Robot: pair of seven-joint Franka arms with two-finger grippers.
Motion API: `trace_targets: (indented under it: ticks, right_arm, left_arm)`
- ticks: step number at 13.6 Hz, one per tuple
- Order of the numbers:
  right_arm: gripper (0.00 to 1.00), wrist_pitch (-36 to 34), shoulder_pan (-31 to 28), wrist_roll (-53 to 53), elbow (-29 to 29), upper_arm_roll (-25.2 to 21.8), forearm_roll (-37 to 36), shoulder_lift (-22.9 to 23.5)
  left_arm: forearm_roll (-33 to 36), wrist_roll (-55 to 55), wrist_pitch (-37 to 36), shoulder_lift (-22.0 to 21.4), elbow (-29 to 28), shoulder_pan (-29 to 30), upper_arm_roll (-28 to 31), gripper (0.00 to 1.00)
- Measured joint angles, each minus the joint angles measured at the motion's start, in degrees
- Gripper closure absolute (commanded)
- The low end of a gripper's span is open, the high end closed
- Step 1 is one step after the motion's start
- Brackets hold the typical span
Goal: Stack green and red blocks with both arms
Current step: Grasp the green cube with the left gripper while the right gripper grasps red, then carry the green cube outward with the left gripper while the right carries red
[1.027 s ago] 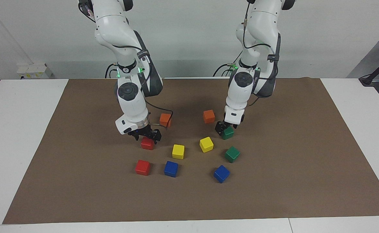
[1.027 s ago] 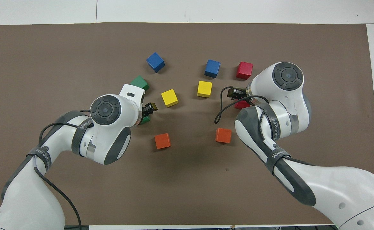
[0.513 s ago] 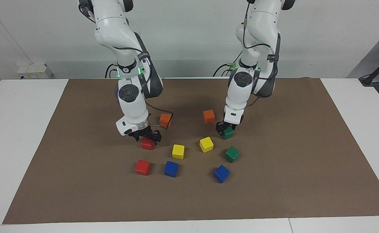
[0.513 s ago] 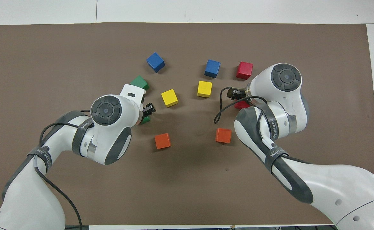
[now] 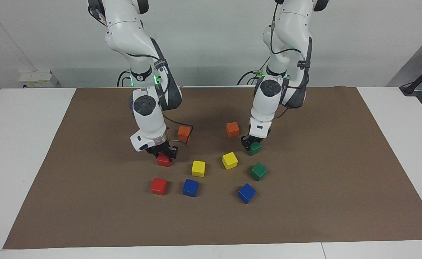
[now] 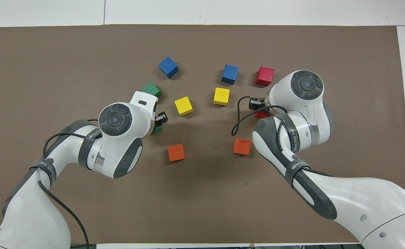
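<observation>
Blocks, green, two. Small glossy dark green cubes, alike in size.
- First green block [image 5: 255, 148] [image 6: 158, 129]: sat on the mat just below the centre of the facing frame, toward the left arm's end, mostly hidden under the wrist in the overhead frame.
- Second green block [image 5: 258, 171] [image 6: 151, 89]: stood free, turned slightly askew, farther from the robots than the first.

Blocks, red, two. Bright red glossy cubes of the same size.
- First red block [image 5: 163, 160] [image 6: 260, 114]: sat on the mat near the centre of the facing frame, toward the right arm's end.
- Second red block [image 5: 159, 186] [image 6: 265, 76]: stood free, farther from the robots than the first.

Left gripper [image 5: 251, 143] [image 6: 161, 119]: was lowered onto the first green block. Whether it had closed on the cube could not be told.

Right gripper [image 5: 163, 151] [image 6: 257, 103]: was lowered onto the first red block. Its grip likewise could not be told.

Other cubes, untouched:
- Two yellow cubes [image 5: 198, 168] [image 5: 229, 160] sat between the red and green pairs.
- Two blue cubes [image 5: 190, 187] [image 5: 246, 193] lay farthest from the robots.
- Two orange cubes [image 5: 184, 133] [image 5: 233, 129] lay nearest the robots.

Brown mat [image 5: 304, 216]: lay under all the cubes, on a white table [image 5: 16, 144].
</observation>
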Motion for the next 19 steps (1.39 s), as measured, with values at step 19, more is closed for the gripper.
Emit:
trace_targets:
  ticks: [19]
  right_arm:
    - [1.00,-7.6,-23.6,-39.6,-7.5,-0.9,-2.2,-13.3]
  left_arm:
    - [0.5,60.1,-12.8,-3.9,5.3,31.9,1.0,1.00]
